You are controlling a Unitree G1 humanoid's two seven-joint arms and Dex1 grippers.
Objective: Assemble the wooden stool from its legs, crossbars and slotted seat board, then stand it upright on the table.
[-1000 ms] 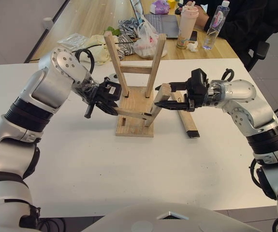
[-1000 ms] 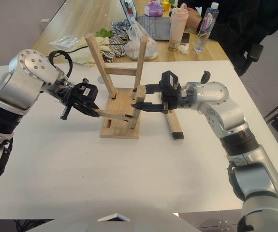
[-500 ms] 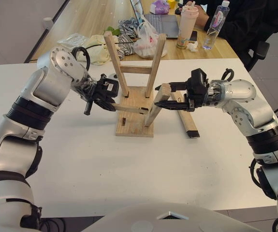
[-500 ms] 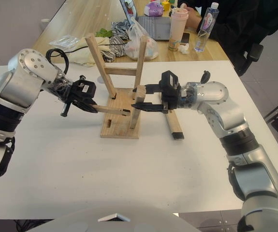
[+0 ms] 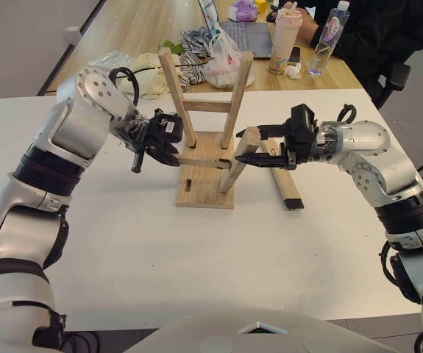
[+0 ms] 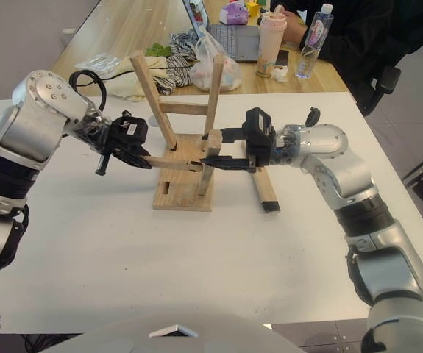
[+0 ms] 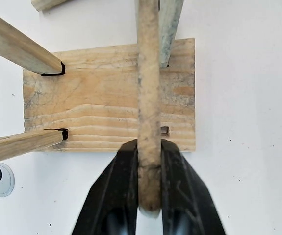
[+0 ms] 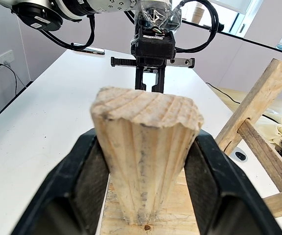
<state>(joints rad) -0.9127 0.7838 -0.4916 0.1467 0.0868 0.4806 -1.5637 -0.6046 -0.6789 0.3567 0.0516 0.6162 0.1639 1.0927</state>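
pale wooden seat board (image 5: 205,173), black gripper (image 7: 148,161), white table (image 5: 196,257)

Left gripper (image 5: 171,153) at centre left, tight on a bar (image 5: 200,162); right gripper (image 5: 246,145) at centre right, tight on a leg (image 5: 233,173).

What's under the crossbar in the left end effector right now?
The seat board, with one empty slot showing beside the crossbar. The board strip directly beneath it is covered.

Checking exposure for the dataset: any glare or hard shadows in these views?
Left eye view: white table evenly lit, no glare, shadows faint. Left wrist view: flat light on the seat board, no hot spots. Right wrist view: bright window behind; leg in the right pincer not washed out.
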